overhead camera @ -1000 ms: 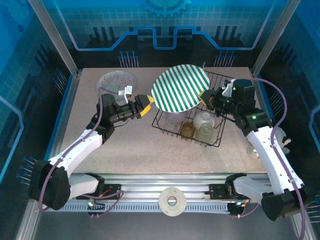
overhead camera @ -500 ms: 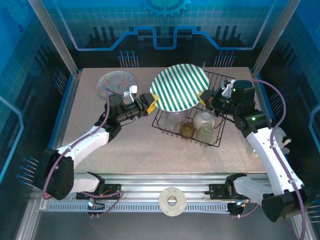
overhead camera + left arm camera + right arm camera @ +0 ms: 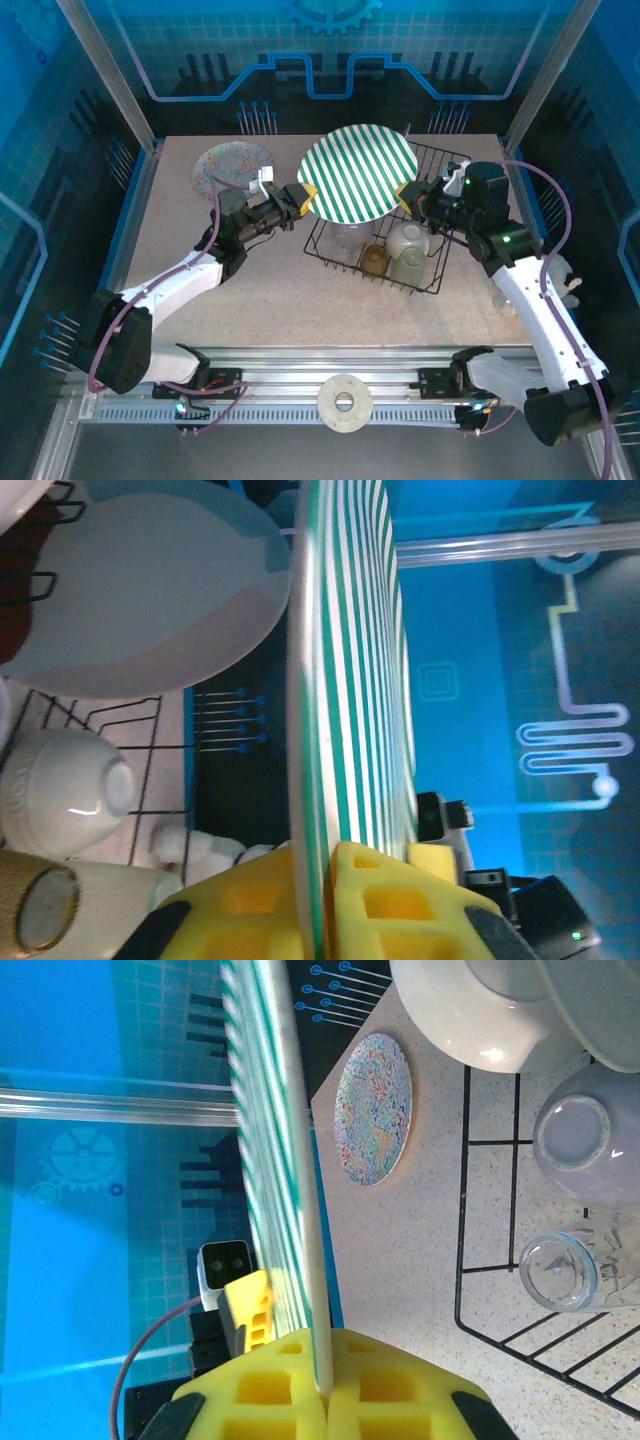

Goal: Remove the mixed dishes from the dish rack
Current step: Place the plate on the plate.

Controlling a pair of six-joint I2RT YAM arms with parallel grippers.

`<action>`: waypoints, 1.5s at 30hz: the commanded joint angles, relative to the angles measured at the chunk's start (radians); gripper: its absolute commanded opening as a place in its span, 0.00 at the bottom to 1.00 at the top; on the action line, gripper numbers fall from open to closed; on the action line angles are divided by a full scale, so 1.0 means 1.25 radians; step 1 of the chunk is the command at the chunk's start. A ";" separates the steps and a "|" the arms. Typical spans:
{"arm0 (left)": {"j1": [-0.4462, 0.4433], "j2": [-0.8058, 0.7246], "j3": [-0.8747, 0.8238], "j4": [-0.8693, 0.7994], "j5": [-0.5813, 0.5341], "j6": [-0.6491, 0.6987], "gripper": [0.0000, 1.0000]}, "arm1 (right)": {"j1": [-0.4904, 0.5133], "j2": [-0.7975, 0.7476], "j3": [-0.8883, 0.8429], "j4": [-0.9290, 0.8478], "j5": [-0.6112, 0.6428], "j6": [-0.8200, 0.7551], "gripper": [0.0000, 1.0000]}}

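striped plate (image 3: 350, 680) in tool (image 3: 322, 908), cream cup (image 3: 65, 790)

The left end effector (image 3: 303, 194) is closed on the left rim of the green-striped plate (image 3: 360, 172), with its yellow pads (image 3: 430, 880) pressed against either face of the edge. Behind it, the left arm (image 3: 180, 280) stretches diagonally back toward its base, the wrist nearly in line with the forearm. The right end effector (image 3: 409, 192) faces it from the opposite side, clamped on the plate's right rim. The right arm (image 3: 535, 300) runs back from the wrist and bends at the elbow down to its base. The two end effectors sit roughly level, with the plate spanning between them.
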 commanded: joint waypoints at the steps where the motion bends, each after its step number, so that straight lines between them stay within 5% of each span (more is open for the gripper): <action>1: -0.009 -0.002 -0.017 0.049 -0.012 -0.003 0.01 | 0.025 -0.022 0.007 0.067 -0.022 0.004 0.00; 9: -0.010 -0.020 -0.025 0.049 -0.022 -0.007 0.00 | 0.038 -0.015 0.019 0.076 -0.024 -0.015 0.00; 10: -0.011 -0.022 -0.028 0.047 -0.023 -0.007 0.00 | 0.039 -0.013 0.020 0.078 -0.027 -0.018 0.06; 14: -0.010 -0.039 -0.038 0.047 -0.029 -0.008 0.00 | 0.038 -0.014 0.018 0.088 -0.022 -0.032 0.74; 16: -0.011 -0.048 -0.039 0.047 -0.033 -0.007 0.00 | 0.040 -0.015 0.027 0.071 -0.014 -0.050 0.99; 31: 0.063 -0.119 0.007 0.008 -0.051 0.008 0.00 | 0.043 -0.053 0.104 -0.151 0.179 -0.196 1.00; 45: 0.383 -0.114 0.043 -0.055 0.013 0.061 0.00 | 0.041 -0.073 0.105 -0.175 0.215 -0.290 1.00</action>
